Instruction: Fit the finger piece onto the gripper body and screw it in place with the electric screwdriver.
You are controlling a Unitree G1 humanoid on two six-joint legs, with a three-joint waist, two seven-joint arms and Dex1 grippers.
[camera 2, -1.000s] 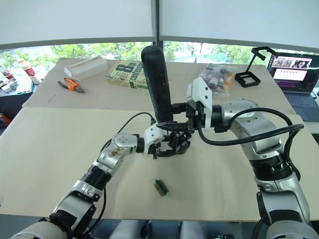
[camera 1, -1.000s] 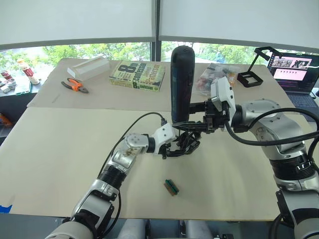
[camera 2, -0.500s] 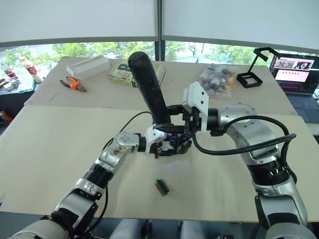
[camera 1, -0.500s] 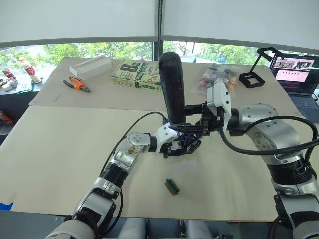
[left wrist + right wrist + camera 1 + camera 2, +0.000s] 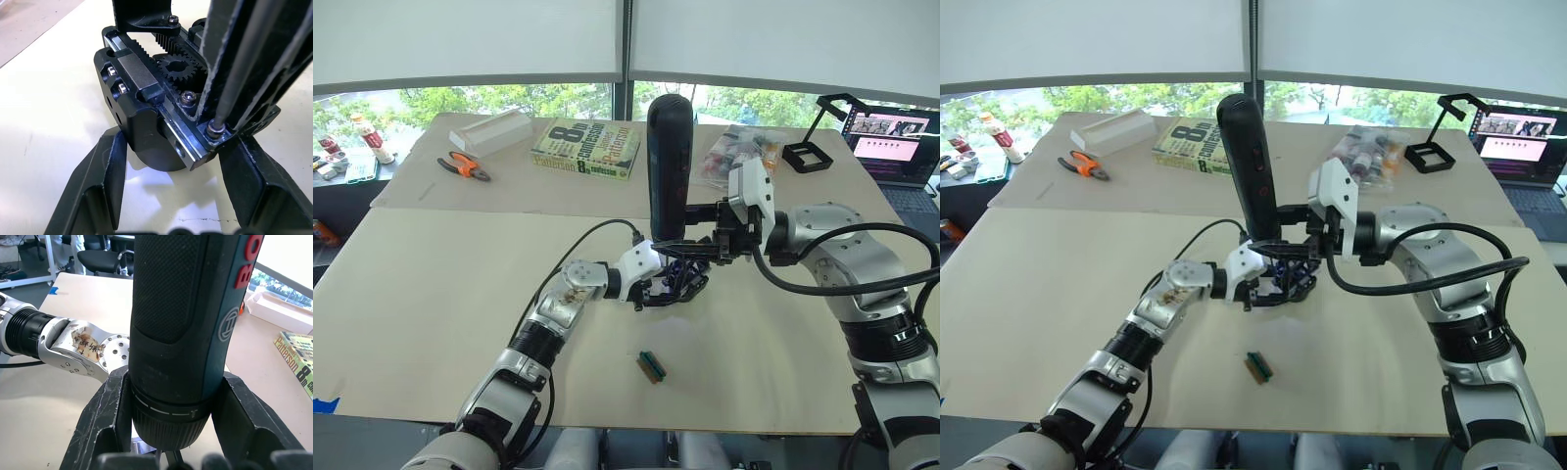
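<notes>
At the table's middle, my left gripper (image 5: 658, 286) is shut on the round base of the gripper body (image 5: 680, 282), a black mechanism with gears and racks (image 5: 146, 83). The finger piece (image 5: 222, 39) stands upright on the body's rail. My right gripper (image 5: 171, 401) is shut on the electric screwdriver (image 5: 670, 162), a thick black tool with red marks, held nearly upright above the body. Its thin metal bit (image 5: 244, 68) comes down onto a screw (image 5: 213, 130) at the foot of the finger piece.
A small green block (image 5: 651, 366) lies on the table in front of the grippers. At the back are orange-handled pliers (image 5: 462, 166), a white box (image 5: 489, 127), a book (image 5: 585, 149), a bag of small items (image 5: 736, 155), a black stand (image 5: 811, 149) and a laptop (image 5: 899, 137).
Half a second ago the screwdriver leaned with its top to the left; now it stands nearly upright again. The left gripper and the gripper body have stayed in place.
</notes>
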